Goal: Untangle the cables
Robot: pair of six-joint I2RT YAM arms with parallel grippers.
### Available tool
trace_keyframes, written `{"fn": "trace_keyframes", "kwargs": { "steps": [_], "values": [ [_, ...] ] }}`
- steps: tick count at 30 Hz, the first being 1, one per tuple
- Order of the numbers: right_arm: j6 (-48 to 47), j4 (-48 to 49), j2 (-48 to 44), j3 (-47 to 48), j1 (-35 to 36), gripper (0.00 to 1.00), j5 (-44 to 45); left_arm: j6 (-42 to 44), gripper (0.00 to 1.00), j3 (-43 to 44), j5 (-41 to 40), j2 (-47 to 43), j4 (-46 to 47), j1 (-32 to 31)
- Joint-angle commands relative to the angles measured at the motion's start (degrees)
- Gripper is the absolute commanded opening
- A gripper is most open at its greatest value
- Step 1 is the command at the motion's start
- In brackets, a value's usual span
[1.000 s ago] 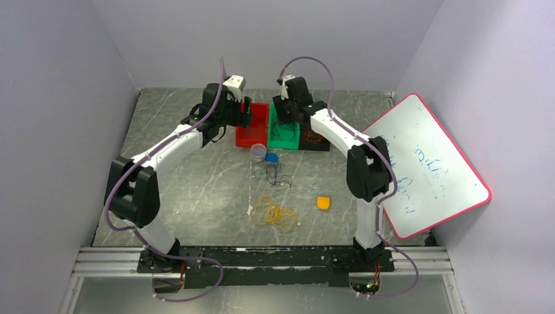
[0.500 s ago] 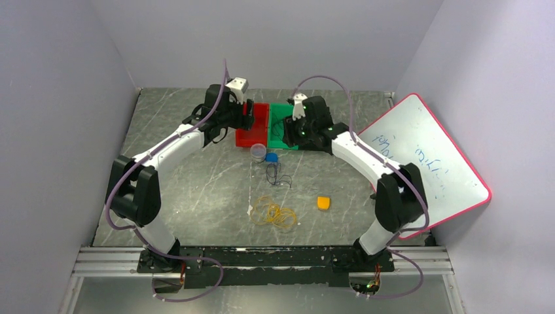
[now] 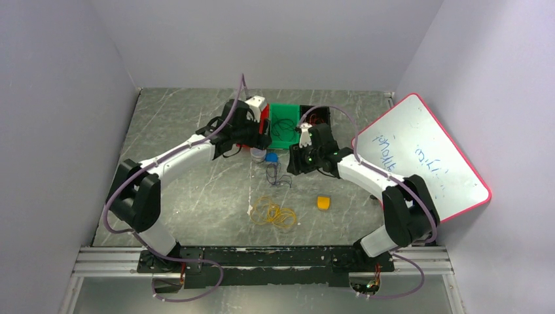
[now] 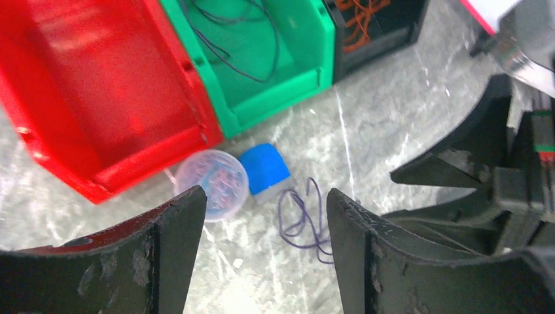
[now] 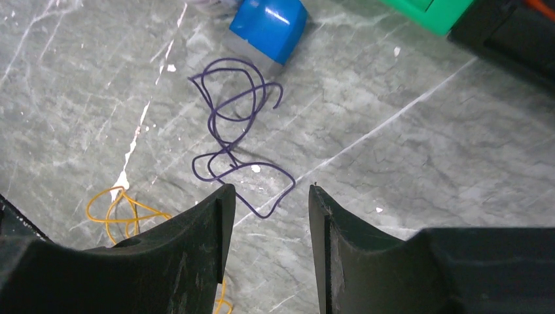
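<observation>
Plain pale lilac walls (image 3: pixel 59 98) on three sides, evenly lit. Grey marbled table (image 3: pixel 196 190) with white veins. White board (image 3: pixel 425 163) with red rim, leaning against right wall.

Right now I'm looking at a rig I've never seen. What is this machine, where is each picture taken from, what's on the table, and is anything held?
These are two robot arms bolted at the near edge of a table. The wide picture looks down from above and behind them. The other two come from cameras on the wrists, so the dark shapes at the bottom are each arm's own fingers. The left gripper and the right gripper both stand open and hold nothing. On the table lie a loose purple cable, a yellow cable, a blue block, a clear round container and a small orange piece. At the back stand a red bin that looks empty, a green bin with a dark cable, and a black bin with an orange cable.
</observation>
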Motion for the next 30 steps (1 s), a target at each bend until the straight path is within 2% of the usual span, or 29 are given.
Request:
{"fn": "trace_keyframes", "kwargs": {
  "steps": [1, 12, 22, 30],
  "values": [
    [3.5, 4.6, -1.2, -2.8, 0.1, 0.49, -1.1, -3.4, 0.72, -2.1, 1.6, -0.2, 0.6, -3.1],
    [11.1, 5.2, -7.4, -9.2, -0.8, 0.50, 12.5, -2.5, 0.65, -1.4, 0.1, 6.0, -1.0, -6.8],
    [13.9, 8.0, -8.4, -12.8, -1.6, 0.50, 10.8, -0.4, 0.59, -2.5, -0.9, 8.7, -2.8, -7.5],
    [13.0, 7.9, -7.8, -12.3, -1.6, 0.49, 10.3, 1.2, 0.44, -1.9, -2.3, 11.2, -2.0, -7.4]
  ]
}}
